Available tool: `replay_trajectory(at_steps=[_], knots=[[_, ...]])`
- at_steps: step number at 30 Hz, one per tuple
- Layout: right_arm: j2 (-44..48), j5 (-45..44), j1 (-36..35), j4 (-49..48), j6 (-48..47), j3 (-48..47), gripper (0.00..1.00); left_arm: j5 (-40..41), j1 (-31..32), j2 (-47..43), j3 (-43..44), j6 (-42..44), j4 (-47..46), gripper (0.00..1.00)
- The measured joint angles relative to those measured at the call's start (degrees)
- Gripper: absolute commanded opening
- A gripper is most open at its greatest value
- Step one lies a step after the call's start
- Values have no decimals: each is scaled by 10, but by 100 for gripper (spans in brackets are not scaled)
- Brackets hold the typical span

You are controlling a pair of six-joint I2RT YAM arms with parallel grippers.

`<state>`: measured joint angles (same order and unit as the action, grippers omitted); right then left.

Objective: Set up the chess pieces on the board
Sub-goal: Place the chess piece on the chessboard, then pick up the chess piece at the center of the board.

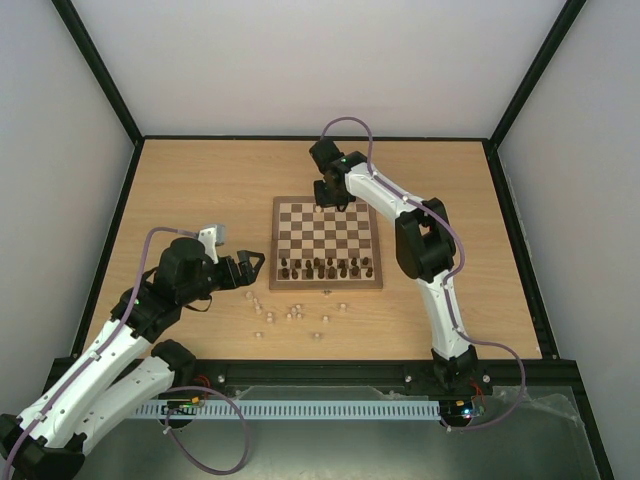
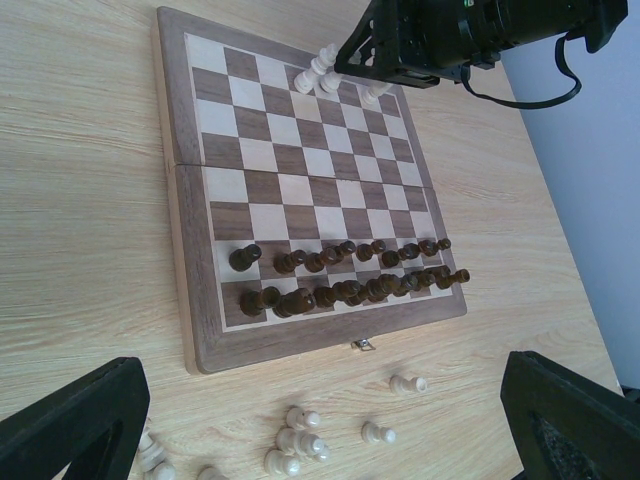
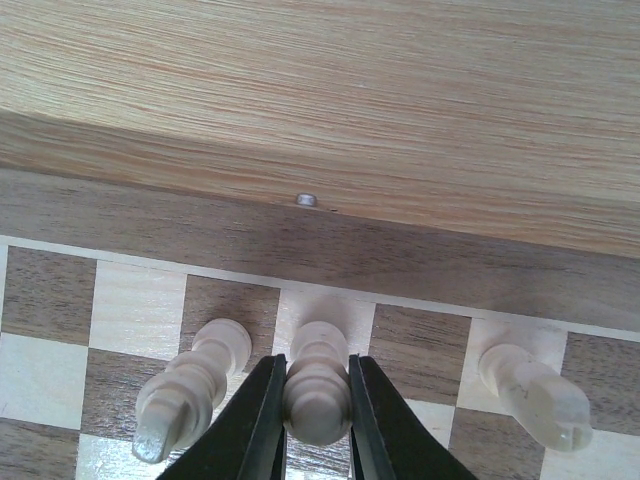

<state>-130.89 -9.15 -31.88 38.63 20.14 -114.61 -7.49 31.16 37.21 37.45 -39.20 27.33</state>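
Left gripper (image 1: 246, 268), jaws spread wide, hangs beside loose cream chess pieces (image 1: 290, 314) on the table (image 1: 200, 190) short of the board (image 1: 326, 232), apparently poised to collect one. Right gripper (image 3: 314, 362) pinches a cream piece (image 3: 317, 390) upright on the far row, evidently seating it between two neighbours (image 3: 190, 385).

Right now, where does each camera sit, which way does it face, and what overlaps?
Top external: high behind the bases, looking down on the board; both arms, left pincer and right pincer show.
Left wrist: low near the clasp edge, facing across the board; own spread fingers in bottom corners.
Right wrist: over the far edge, looking down; own fingers clamp a pale piece.
Shared: both wrist views show the far-row pale pieces.
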Motion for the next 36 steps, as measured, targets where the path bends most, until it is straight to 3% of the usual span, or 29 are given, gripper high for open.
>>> replay_trajectory(at_steps=[8, 17, 27, 31, 36], knots=[[-1, 2, 0, 0, -3, -1, 23, 0, 0, 1, 0, 0, 0, 100], [-1, 2, 0, 4, -5, -12, 26, 0, 0, 7, 0, 0, 0, 99], [18, -10, 0, 5, 0, -7, 38, 0, 0, 12, 0, 0, -5, 99], [98, -19, -2, -2, 9, 48, 38, -1, 0, 21, 3, 2, -8, 100], [290, -36, -22, -26, 28, 203, 39, -3, 0, 33, 10, 3, -8, 99]])
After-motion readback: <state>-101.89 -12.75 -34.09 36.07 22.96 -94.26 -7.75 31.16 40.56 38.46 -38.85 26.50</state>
